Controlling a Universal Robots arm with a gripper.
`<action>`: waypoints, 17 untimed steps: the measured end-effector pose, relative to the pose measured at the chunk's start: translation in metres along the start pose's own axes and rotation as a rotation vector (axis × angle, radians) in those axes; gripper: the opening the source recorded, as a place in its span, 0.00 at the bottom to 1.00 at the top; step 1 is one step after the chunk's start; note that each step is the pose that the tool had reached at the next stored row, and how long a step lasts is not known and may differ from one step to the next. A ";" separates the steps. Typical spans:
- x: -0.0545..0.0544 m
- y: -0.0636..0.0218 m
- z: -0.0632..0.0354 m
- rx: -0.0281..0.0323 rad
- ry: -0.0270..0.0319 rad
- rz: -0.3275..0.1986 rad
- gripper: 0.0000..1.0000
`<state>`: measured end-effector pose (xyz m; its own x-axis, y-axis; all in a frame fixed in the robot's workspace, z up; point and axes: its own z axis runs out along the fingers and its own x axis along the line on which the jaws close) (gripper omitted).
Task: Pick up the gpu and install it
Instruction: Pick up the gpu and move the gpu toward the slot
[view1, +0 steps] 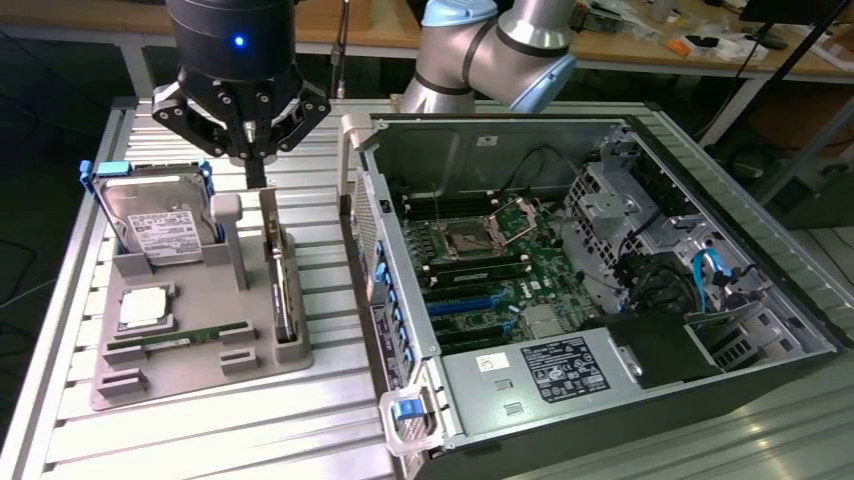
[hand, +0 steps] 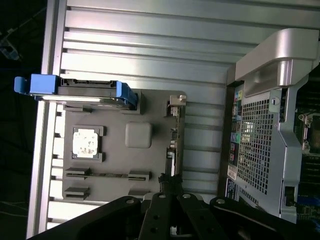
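Observation:
The gpu (view1: 282, 290) stands on its long edge in a slot of the grey holder (view1: 200, 378), a thin dark card with a metal edge. In the wrist view the gpu (hand: 173, 142) appears edge-on as a narrow strip. My gripper (view1: 254, 172) hangs just above the card's far end, its fingers shut together with nothing between them. In the wrist view the gripper (hand: 167, 187) lines up with one end of the card. The open computer case (view1: 561, 290) lies to the exterior view's right of the holder, motherboard (view1: 487, 265) exposed.
On the holder stand a silver hard drive in a blue frame (view1: 151, 222), a processor chip (view1: 144, 310) and a green memory stick (view1: 180, 341). A grey post (view1: 228, 235) rises beside the card. The case's side wall (view1: 374, 290) runs close to the holder.

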<state>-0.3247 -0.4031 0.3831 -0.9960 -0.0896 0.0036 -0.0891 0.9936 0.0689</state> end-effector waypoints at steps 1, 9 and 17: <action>0.000 0.0000 0.0000 0.0000 0.0000 0.000 0.11; 0.000 -0.0042 0.0048 0.0000 0.0001 0.000 0.42; 0.002 -0.0223 0.0191 -0.0001 0.0000 0.000 0.72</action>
<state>-0.3246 -0.4240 0.3626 -0.9959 -0.0899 0.0036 -0.0895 0.9936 0.0690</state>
